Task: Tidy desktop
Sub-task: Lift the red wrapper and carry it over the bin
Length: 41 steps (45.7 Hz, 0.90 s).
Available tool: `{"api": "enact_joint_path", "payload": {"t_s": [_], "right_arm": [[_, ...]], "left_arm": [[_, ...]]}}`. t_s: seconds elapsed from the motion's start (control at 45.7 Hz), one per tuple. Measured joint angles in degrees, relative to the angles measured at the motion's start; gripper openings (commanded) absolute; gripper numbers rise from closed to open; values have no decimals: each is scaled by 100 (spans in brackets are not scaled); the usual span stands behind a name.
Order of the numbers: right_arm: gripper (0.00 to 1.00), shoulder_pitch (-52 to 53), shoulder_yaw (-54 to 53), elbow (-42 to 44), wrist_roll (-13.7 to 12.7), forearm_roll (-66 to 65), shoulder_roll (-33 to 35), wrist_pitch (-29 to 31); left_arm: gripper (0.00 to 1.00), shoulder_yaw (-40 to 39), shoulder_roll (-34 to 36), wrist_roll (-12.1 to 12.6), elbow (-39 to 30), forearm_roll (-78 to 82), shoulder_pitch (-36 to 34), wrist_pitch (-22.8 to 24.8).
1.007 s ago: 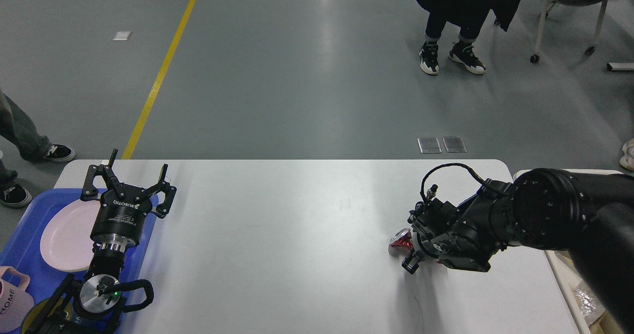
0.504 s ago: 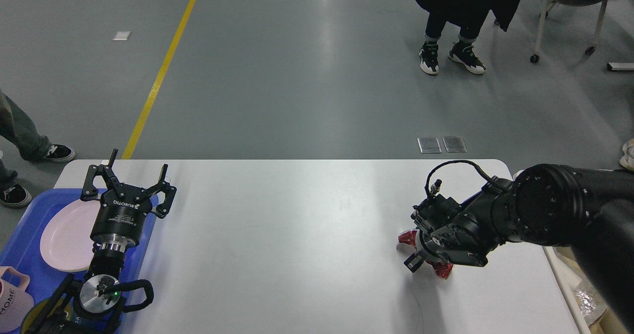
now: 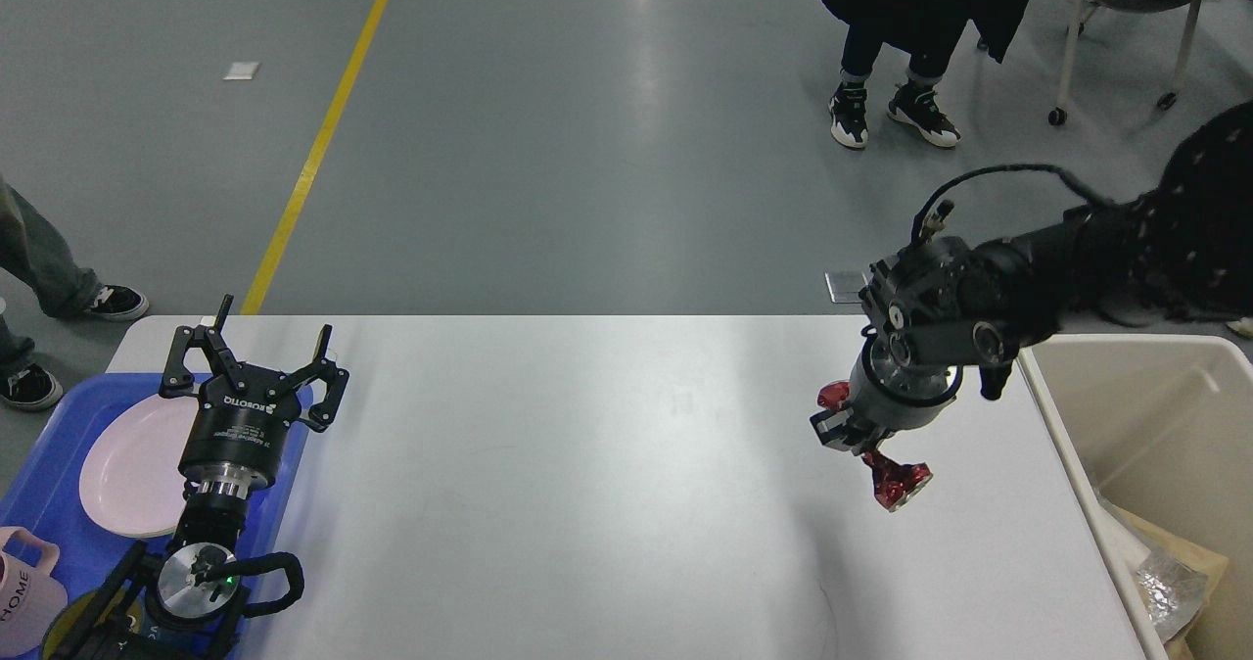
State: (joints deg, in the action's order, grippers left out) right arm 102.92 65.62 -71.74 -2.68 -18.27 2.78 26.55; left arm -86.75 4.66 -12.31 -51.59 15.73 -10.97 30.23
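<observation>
1. Right gripper point(image 3: 854, 432) above white desktop point(image 3: 587, 484), clamped on crumpled red can point(image 3: 886, 474).
2. Left gripper point(image 3: 256, 347) spread wide over blue tray point(image 3: 44, 484) holding pink plate point(image 3: 132, 464).
3. Beige bin point(image 3: 1155, 415) at right edge.

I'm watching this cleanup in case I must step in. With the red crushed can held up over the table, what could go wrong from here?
1. The right gripper grips the red crushed can around its middle, an end sticking out on each side, but it might slip onto the desktop.
2. The bin sits just beside; a low swing could knock the can against its rim.
</observation>
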Motion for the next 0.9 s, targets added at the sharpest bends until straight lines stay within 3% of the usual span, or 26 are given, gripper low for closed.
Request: {"api": "enact_joint_path", "payload": {"t_s": [0.197, 0.372, 0.547, 0.657, 0.788, 0.898], "right_arm": [[0, 1515, 104, -1055, -24, 521, 387, 542], [0, 2599, 420, -1877, -191, 807, 646, 620], [0, 3132, 722, -2289, -178, 969, 740, 616], [0, 3186, 1037, -2318, -34, 1053, 765, 576], [0, 3303, 1374, -2319, 440, 1101, 775, 565], [0, 3354, 1572, -2313, 630, 1112, 783, 575]], "left_arm": [[96, 0, 0, 0, 0, 0, 0, 0], [96, 0, 0, 0, 0, 0, 0, 0], [96, 0, 0, 0, 0, 0, 0, 0], [96, 0, 0, 0, 0, 0, 1, 0], [96, 0, 0, -1, 0, 0, 1, 0], [96, 0, 0, -9, 0, 0, 1, 0]]}}
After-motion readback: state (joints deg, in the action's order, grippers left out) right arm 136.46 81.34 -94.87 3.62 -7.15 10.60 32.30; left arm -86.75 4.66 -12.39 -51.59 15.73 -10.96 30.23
